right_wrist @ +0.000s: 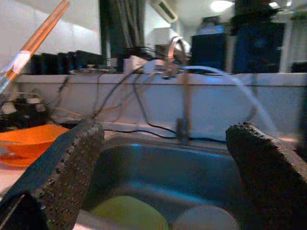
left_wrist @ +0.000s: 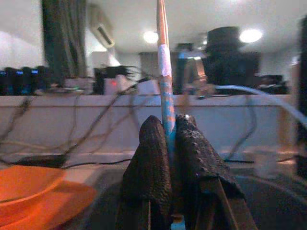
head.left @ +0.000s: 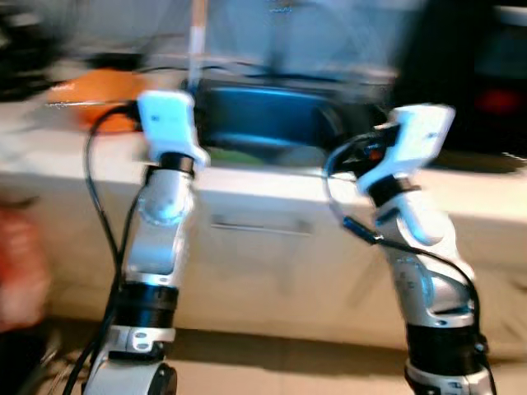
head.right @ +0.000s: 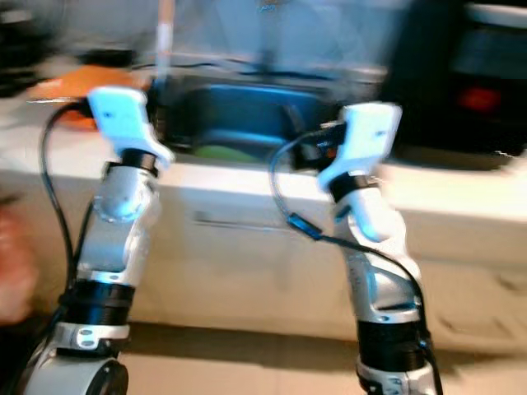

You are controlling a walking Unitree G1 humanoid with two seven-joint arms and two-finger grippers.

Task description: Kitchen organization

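A pair of orange chopsticks (left_wrist: pixel 164 72) bound with white tape stands upright, and my left gripper (left_wrist: pixel 165 120) is shut on its lower end. In the left eye view the chopsticks (head.left: pixel 198 37) rise above my left wrist at the near left edge of the steel sink (head.left: pixel 272 115). My right gripper (right_wrist: pixel 163 129) is open over the sink's front right edge, with nothing between its fingers. Inside the sink lie a green plate (right_wrist: pixel 127 213) and a pale dish (right_wrist: pixel 206 218). An orange bowl (head.left: pixel 107 90) sits on the counter left of the sink.
A faucet (right_wrist: pixel 181 91) stands behind the sink, with cables along the back wall. A black appliance (head.left: pixel 478 82) occupies the counter on the right. A drawer handle (head.left: pixel 259 224) runs below the counter. A reddish blur (head.left: pixel 20 263) shows at the far left. The eye views are motion-blurred.
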